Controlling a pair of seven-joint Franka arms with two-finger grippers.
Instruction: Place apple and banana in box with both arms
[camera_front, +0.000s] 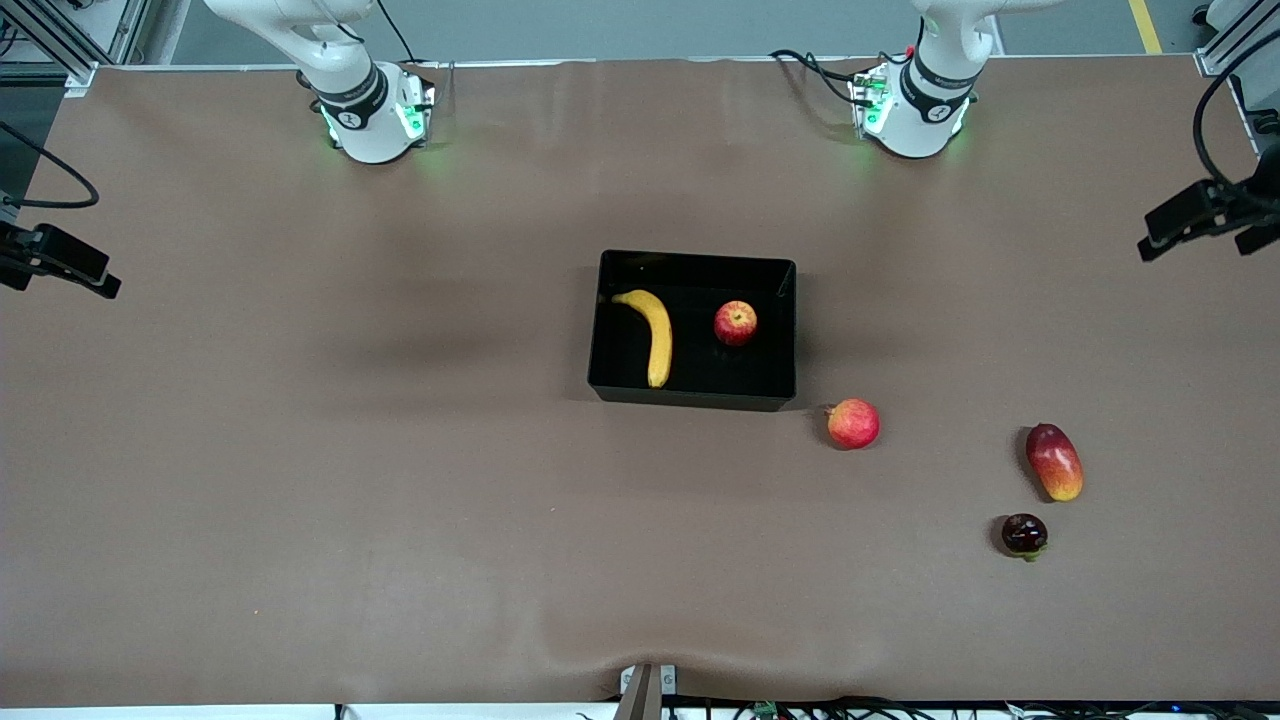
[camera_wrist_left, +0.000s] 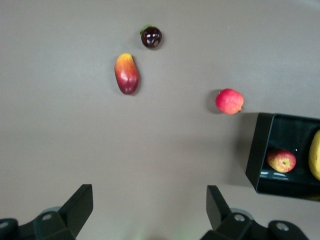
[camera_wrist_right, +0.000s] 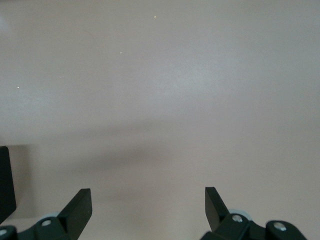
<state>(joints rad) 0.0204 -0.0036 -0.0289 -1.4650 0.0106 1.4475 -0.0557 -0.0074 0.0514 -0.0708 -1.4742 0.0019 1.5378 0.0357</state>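
The black box (camera_front: 697, 260) sits mid-table. The yellow banana (camera_front: 652, 335) lies in it toward the right arm's end. The deep-red apple (camera_front: 735, 323) lies in it toward the left arm's end. The left wrist view shows the box's corner (camera_wrist_left: 257, 150), the apple (camera_wrist_left: 281, 160) and an edge of the banana (camera_wrist_left: 315, 155). My left gripper (camera_wrist_left: 149, 195) is open and empty, high over bare table. My right gripper (camera_wrist_right: 148, 196) is open and empty over bare table, with a box corner (camera_wrist_right: 5, 182) at the frame's edge. The front view shows the arms' bases and both grippers.
A paler pinkish-red round fruit (camera_front: 853, 423) lies just outside the box, nearer the front camera; it also shows in the left wrist view (camera_wrist_left: 229, 101). A red-and-yellow mango (camera_front: 1054, 461) and a dark round fruit (camera_front: 1024, 534) lie toward the left arm's end. My black grippers (camera_front: 1200, 215) overhang both table ends.
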